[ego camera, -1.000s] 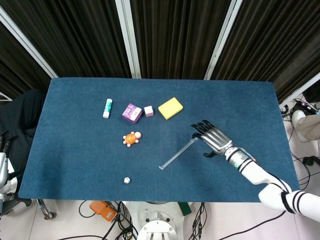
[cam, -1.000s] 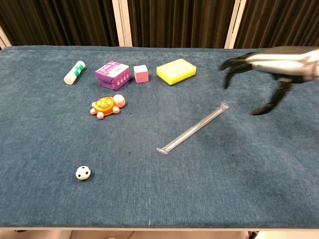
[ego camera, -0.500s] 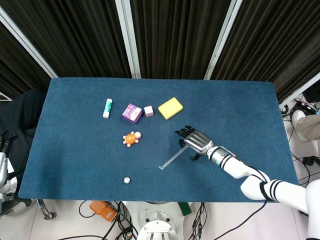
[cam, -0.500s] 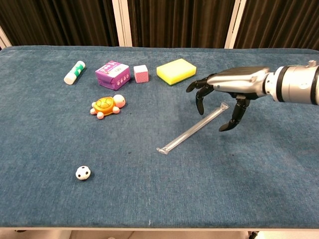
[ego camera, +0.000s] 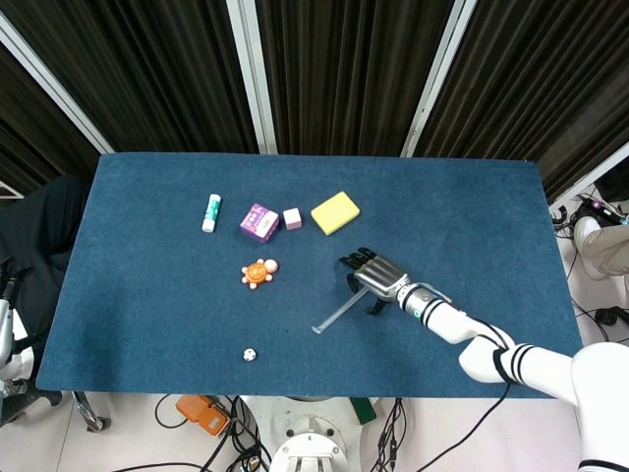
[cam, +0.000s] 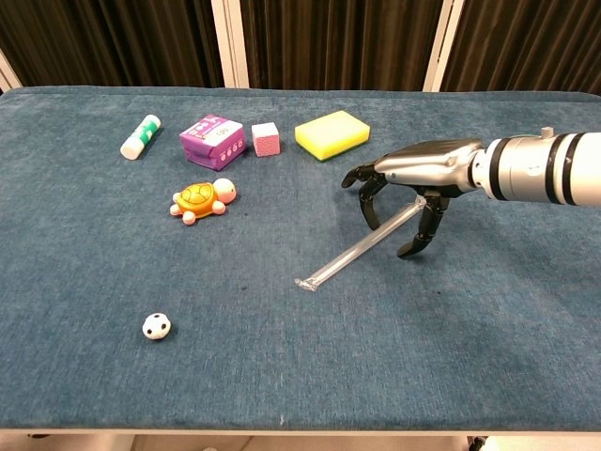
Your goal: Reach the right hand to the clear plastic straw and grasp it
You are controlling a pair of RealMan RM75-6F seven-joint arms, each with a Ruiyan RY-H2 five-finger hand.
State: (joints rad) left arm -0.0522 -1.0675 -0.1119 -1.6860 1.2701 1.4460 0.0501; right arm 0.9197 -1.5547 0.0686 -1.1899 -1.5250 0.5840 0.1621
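Note:
The clear plastic straw (cam: 352,249) lies diagonally on the blue table, its near end at lower left and its far end under my right hand (cam: 406,183). In the head view the straw (ego camera: 332,317) runs from the table's middle front up to the right hand (ego camera: 376,279). The hand hovers palm down over the straw's upper end, fingers curled down on one side and the thumb on the other, apart from each other. Nothing is held. My left hand shows at the left edge of the head view.
Behind the straw sit a yellow sponge (cam: 331,134), a small pink cube (cam: 266,139), a purple box (cam: 212,141) and a white-green tube (cam: 140,136). An orange toy turtle (cam: 202,199) and a tiny soccer ball (cam: 156,326) lie to the left.
My right hand has swept leftward from the table's right side to over the straw's upper end and dropped lower, its fingers now straddling the straw. The straw has not moved.

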